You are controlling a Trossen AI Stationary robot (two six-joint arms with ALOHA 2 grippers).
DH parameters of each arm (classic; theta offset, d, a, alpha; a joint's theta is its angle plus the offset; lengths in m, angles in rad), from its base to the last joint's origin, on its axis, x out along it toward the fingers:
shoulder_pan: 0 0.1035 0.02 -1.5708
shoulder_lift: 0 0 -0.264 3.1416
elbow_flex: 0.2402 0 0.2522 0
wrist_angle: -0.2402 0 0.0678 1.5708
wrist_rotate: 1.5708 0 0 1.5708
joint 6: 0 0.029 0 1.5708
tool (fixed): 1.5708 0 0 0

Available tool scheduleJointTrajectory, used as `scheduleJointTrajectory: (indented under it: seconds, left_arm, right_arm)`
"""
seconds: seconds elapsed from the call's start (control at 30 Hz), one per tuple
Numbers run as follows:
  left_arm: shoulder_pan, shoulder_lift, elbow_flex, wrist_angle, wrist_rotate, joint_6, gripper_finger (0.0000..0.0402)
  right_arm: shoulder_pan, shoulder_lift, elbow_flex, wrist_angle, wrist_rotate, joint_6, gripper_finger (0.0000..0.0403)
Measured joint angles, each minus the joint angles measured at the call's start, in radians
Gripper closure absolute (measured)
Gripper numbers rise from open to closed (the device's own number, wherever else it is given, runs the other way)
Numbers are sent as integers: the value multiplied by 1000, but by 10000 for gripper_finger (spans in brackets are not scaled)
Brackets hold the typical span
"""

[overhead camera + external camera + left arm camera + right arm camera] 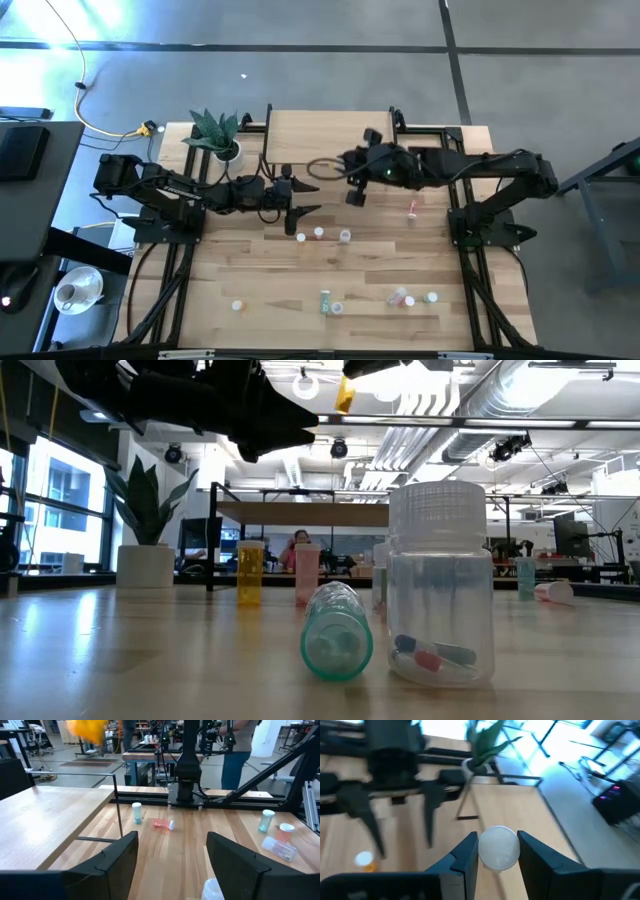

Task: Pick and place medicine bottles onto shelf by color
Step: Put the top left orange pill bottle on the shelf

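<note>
My left gripper [303,220] hangs open just off the shelf's [320,140] front left corner, jaws spread and empty. Beyond that same corner stands a potted plant [215,135], close enough that I would keep my left elbow from swinging into its leaves.

Just in front of the shelf, under and beside my open left fingers, three small bottles stand in a short row [319,233]. The leftmost, capped white over orange, sits almost under my fingertip.

My right gripper [498,851] is closed on an orange bottle [344,394], pinching it at the white cap and holding it in the air above the shelf's front edge, right of the middle. I judge it nearly weightless: hard thin plastic, smooth and round, so it can twist or squirt out of my pads. A grip across the ribbed cap or squarely over the body should hold best, and a tall narrow bottle like this will tip if I let go early.

In front of the shelf's right part a pink bottle [412,208] lies on its side and may roll. Well away from the shelf, by the table's near edge, a green bottle [337,632] lies beside a clear bottle [440,590] that stands upright, with a few more nearby.

What crowds me most is my own left arm, close beside the right.
</note>
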State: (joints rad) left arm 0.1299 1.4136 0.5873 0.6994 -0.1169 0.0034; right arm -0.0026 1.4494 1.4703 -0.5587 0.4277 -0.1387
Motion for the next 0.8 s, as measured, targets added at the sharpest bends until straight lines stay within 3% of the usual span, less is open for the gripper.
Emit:
scheduleJointTrajectory:
  seconds: [0.33, 0.63, 0.8]
  left_arm:
    - [0, 0, 0, 0, 0, 0, 176]
    - [0, 0, 0, 0, 1, 0, 176]
    - [0, 0, 0, 1, 1, 0, 177]
  right_arm:
    - [-121, -29, 100, -122, 17, -4, 299]
    - [-253, -168, -105, -115, -43, 111, 299]
    - [-358, -175, -181, -109, -45, 140, 299]
